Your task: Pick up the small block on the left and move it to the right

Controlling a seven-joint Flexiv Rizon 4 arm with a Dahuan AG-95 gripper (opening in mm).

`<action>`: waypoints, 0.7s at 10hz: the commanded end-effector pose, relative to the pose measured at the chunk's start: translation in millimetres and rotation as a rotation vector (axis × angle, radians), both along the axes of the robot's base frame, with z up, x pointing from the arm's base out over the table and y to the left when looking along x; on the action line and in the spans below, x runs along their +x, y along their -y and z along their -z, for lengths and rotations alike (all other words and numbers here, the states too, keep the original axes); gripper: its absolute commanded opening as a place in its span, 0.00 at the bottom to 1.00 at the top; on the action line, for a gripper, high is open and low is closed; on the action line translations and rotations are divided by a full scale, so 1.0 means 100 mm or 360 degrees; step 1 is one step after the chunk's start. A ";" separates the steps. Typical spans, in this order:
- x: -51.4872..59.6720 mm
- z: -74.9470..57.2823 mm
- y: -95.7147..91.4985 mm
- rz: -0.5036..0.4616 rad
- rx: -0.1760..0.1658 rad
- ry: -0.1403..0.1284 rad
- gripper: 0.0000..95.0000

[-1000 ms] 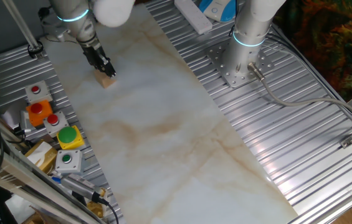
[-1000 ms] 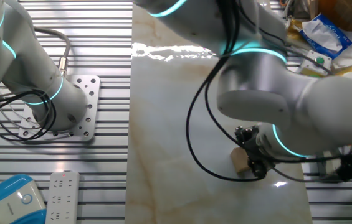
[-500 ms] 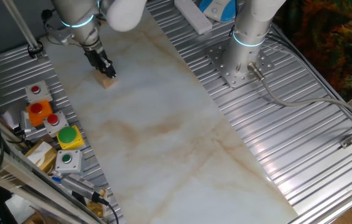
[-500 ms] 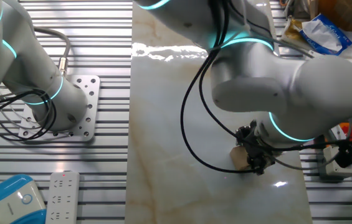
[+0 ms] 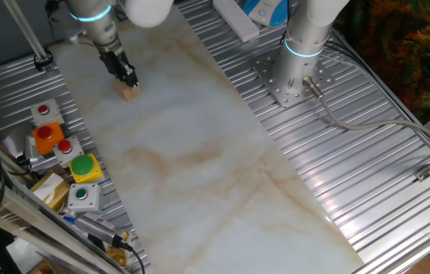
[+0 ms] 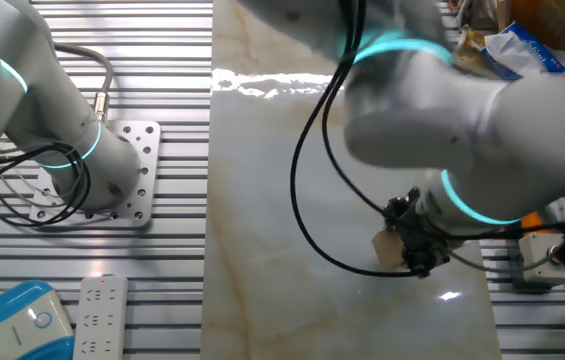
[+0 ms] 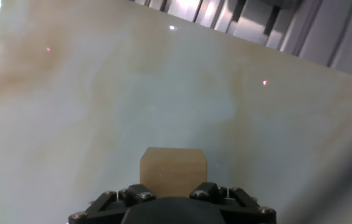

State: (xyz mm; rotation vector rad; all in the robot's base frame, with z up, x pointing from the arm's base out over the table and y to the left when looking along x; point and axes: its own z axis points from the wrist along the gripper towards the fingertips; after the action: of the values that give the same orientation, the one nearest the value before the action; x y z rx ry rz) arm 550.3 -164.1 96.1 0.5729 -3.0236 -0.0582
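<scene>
1. Gripping the small block [image 5: 130, 93], our gripper [image 5: 128, 79] sits upper left of one fixed view, fingers closed onto the cube.
2. We judge the block just clear of the marble table [image 5: 199, 152], ready for carrying right.
3. Hand view: block [image 7: 173, 171] centred between the fingers.

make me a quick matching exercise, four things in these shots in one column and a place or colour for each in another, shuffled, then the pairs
Things:
1. small block
2. big round button
3. power strip
4. second arm's base plate

Descriptions:
A. white, lying on the ribbed metal beside a blue-and-white device
B. green
C. light tan, at the tips of the claw
D. bolted to the ribbed metal beside the marble top

Pairs: 1-C, 2-B, 3-A, 4-D
</scene>
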 end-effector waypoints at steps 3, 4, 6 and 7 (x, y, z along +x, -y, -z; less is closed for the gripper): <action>0.02 -0.30 -0.16 0.0162 0.0033 -0.0030 0.00; 0.05 -0.33 -0.23 0.0189 0.0032 -0.0033 0.00; 0.09 -0.42 -0.56 0.0278 0.0015 -0.0043 0.00; 0.09 -0.44 -0.66 0.0299 0.0016 -0.0043 0.00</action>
State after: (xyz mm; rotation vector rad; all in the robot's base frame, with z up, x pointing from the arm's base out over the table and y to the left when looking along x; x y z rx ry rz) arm 559.0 -100.6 139.2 0.2947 -3.0396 -0.0906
